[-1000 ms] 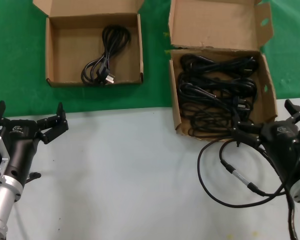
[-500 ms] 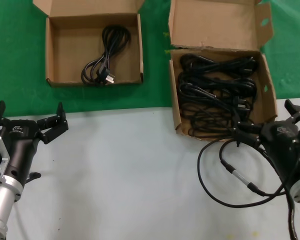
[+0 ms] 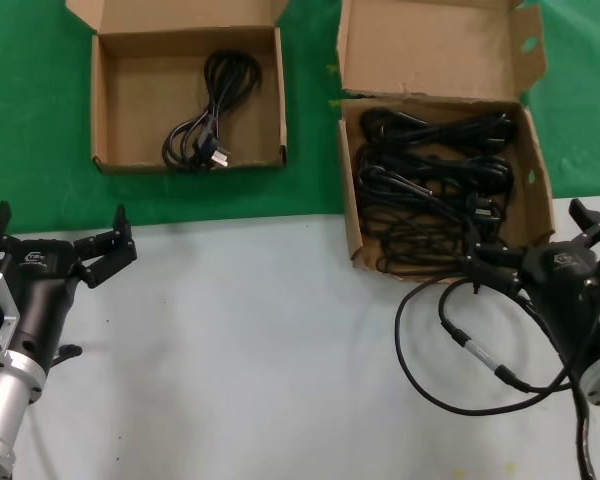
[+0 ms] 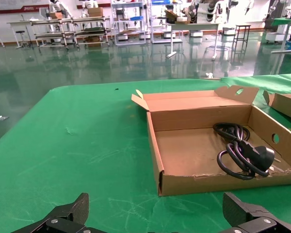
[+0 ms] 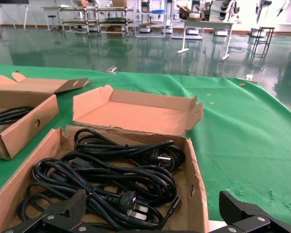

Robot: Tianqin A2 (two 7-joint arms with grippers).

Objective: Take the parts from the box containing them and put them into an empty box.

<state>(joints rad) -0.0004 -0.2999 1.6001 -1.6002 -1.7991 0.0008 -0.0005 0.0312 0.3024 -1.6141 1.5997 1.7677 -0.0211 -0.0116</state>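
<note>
Several black power cords (image 3: 430, 180) (image 5: 116, 170) lie coiled in the tall-flapped cardboard box (image 3: 348, 190) (image 5: 196, 194) at the back right. The shallow short-flapped box (image 3: 130, 100) (image 4: 184, 150) at the back left holds one coiled cord (image 3: 205, 120) (image 4: 240, 153). My right gripper (image 3: 535, 237) (image 5: 152, 199) hovers open at the front right corner of the full box, just above the nearest cords, holding nothing. My left gripper (image 3: 60, 215) (image 4: 155, 204) stands open and raised at the left, short of the shallow box, with nothing between its fingers.
A thin robot cable with a silver connector (image 3: 470, 345) loops over the pale table (image 3: 260, 350) in front of the full box. The shallow box rests wholly and the full box partly on a green cloth (image 3: 30, 120) that covers the far half.
</note>
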